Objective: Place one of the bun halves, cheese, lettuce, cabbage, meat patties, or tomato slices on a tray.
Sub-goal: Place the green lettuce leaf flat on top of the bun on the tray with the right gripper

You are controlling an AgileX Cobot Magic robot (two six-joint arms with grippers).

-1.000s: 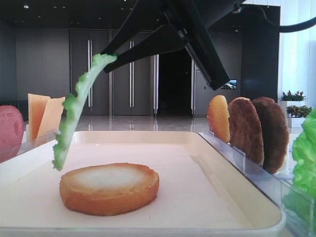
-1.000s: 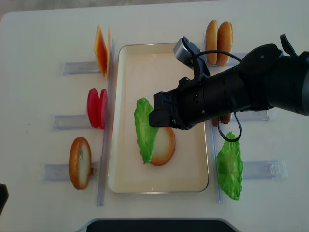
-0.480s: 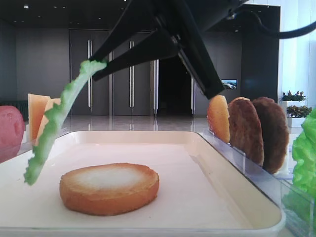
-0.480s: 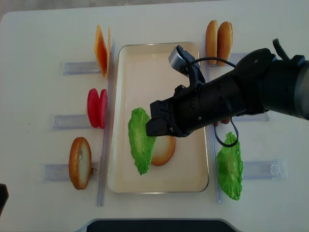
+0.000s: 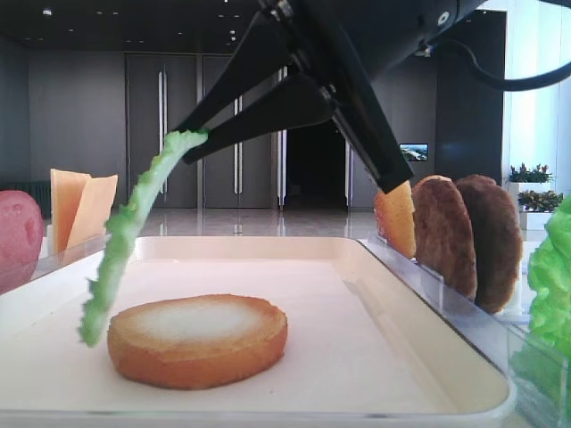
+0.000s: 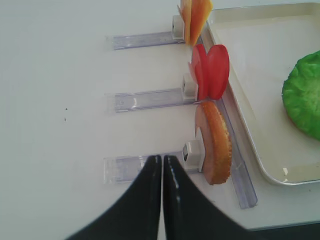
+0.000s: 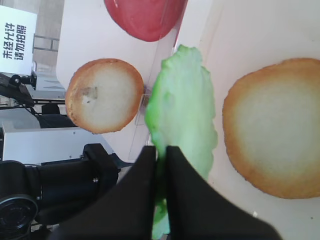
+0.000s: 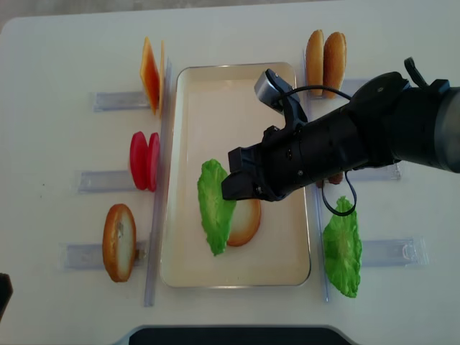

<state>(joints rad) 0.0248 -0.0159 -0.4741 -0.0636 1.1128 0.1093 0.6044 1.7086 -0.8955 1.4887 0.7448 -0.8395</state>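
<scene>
My right gripper is shut on the top edge of a green ruffled lettuce leaf. The leaf hangs slanted over the cream tray. Its lower end is close to the left edge of a bun half that lies pale face up in the tray. Whether leaf and bun touch I cannot tell. My left gripper is shut and empty over the table, by the left bun rack.
Left racks hold cheese, tomato slices and another bun half. On the right stand orange discs, meat patties and a second lettuce.
My right gripper has come down a little with the lettuce. The leaf swung left off the bun, then part of the way back toward it.
</scene>
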